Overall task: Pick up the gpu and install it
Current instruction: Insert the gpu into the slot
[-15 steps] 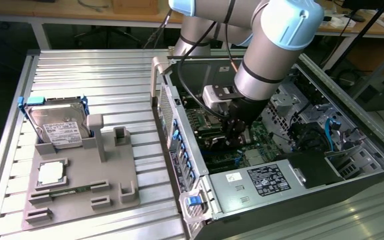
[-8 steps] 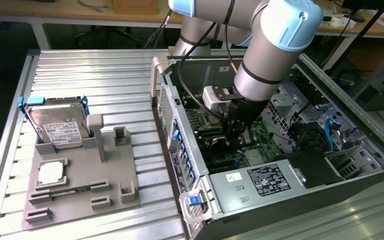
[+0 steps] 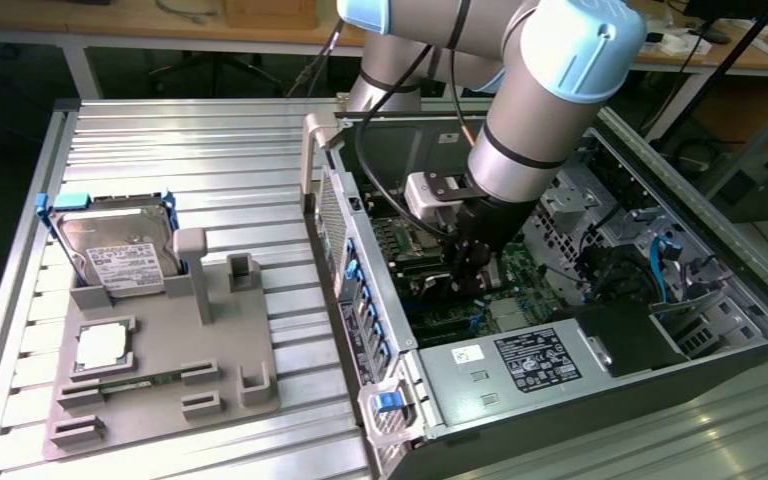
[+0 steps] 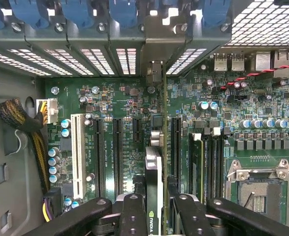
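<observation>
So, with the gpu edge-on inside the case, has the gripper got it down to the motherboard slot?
Yes: the gripper has set the gpu down in the motherboard slot, with nothing visible between card and slots.

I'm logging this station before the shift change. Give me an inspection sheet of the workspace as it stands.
Surface: ribbed metal table carrying a grey fixture tray and an open computer case.
Job's things: gpu standing edge-on on the motherboard, seated in its expansion slot.
Clutter: hard drive upright in the tray; a processor and a memory stick lie flat there.
Grippers: pincer opening around the gpu, inside the case.
Cables: braided bundle by the case wall; red-black twisted pair over the board.
Surroundings: wooden benches behind the table.
</observation>
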Robot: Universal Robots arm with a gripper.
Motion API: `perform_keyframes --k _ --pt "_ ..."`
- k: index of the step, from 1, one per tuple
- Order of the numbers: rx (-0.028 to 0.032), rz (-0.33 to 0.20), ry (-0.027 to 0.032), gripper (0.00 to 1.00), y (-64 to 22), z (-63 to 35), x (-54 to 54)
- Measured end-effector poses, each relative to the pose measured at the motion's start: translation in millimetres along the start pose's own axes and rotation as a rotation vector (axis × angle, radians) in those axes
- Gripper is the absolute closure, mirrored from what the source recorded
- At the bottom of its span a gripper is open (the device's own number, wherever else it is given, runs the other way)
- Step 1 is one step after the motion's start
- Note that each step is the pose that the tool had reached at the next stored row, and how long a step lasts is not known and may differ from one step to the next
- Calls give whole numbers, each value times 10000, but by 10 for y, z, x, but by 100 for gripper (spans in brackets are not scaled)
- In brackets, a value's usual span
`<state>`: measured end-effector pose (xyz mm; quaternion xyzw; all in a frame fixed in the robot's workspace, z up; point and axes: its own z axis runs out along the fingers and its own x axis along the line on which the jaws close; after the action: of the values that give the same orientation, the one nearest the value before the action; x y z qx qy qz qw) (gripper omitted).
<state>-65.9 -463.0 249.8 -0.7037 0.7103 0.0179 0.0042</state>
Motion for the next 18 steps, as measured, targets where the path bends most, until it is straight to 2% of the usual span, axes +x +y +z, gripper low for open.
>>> perform_keyframes --k 18 --pt "-1 0 -2 73 1 -12 0"
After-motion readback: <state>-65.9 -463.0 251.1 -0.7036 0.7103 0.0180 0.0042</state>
